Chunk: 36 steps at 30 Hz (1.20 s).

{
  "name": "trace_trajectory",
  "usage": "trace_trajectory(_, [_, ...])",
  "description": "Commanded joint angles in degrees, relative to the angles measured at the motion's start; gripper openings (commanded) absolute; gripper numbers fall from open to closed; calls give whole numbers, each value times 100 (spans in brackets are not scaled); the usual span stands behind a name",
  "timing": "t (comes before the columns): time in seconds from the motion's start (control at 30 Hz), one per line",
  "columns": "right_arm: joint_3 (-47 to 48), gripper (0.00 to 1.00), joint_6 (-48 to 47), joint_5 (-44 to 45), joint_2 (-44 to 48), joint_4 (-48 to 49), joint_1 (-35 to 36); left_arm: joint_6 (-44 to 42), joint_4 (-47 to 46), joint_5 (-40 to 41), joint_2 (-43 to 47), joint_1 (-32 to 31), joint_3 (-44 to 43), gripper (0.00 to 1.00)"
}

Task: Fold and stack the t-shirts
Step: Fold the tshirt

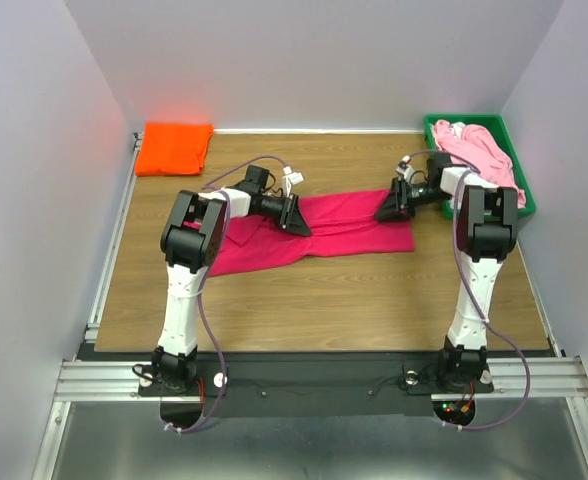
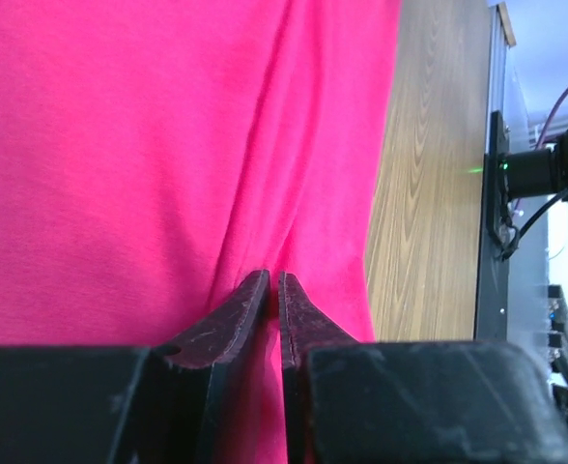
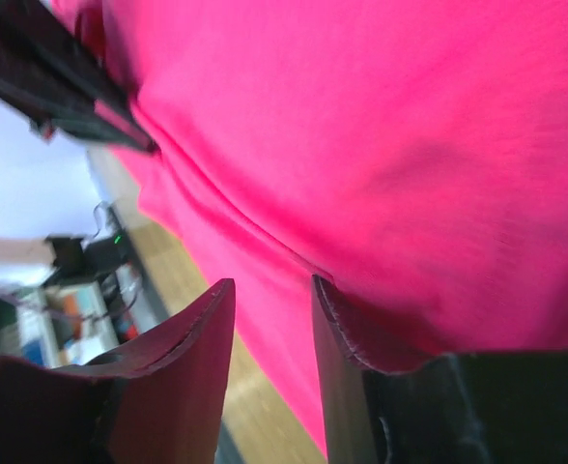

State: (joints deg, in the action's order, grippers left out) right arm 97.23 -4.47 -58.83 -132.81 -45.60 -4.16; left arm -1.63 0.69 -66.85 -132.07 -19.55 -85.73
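Wooden table [image 1: 324, 300]: arms [image 1: 189, 260] reach forward, left end effector [image 2: 273, 277] pinching crimson t-shirt [image 1: 359, 225], right end effector [image 3: 269, 285] parted.

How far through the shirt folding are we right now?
Done: orange t-shirt lies folded at the far left corner. In hand: magenta t-shirt, spread mid-table; left gripper pinches it, right gripper open at its right end. Remaining: pink t-shirt, heaped in the green tray, then stacking.
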Motion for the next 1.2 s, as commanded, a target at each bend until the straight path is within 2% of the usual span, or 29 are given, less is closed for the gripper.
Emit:
trace_trajectory(0.0, [629,45,139,372,-288,245,-50,-715,694,523,243,-206,294,24])
trace_trajectory(0.17, [701,48,175,626,-281,219,-49,-813,810,515,427,-427,470,29])
trace_trajectory(0.3, [534,53,-18,1004,351,192,-58,-962,1020,576,805,-427,268,35])
trace_trajectory(0.43, [244,57,-291,1750,1246,149,-58,-1497,1625,962,1690,-427,4,40])
trace_trajectory(0.63, [-274,60,-520,3120,1829,104,-119,-1770,2022,1665,2773,-155,171,42])
trace_trajectory(0.73, [-328,59,-695,3307,1821,104,-146,-1981,2416,2331,2941,-75,241,43])
trace_trajectory(0.8, [-223,57,-766,3247,1724,104,-146,-2026,2462,2597,3213,-14,591,43])
trace_trajectory(0.9, [286,56,-713,3045,1514,61,-129,-1815,2199,2721,3731,398,1277,43])
trace_trajectory(1.07, [1025,55,-722,3053,872,-10,301,-1797,2506,3334,3952,1163,1743,40])
trace_trajectory(1.17, [1307,53,-757,3184,538,-19,635,-1850,2594,4099,4022,1234,2103,40])
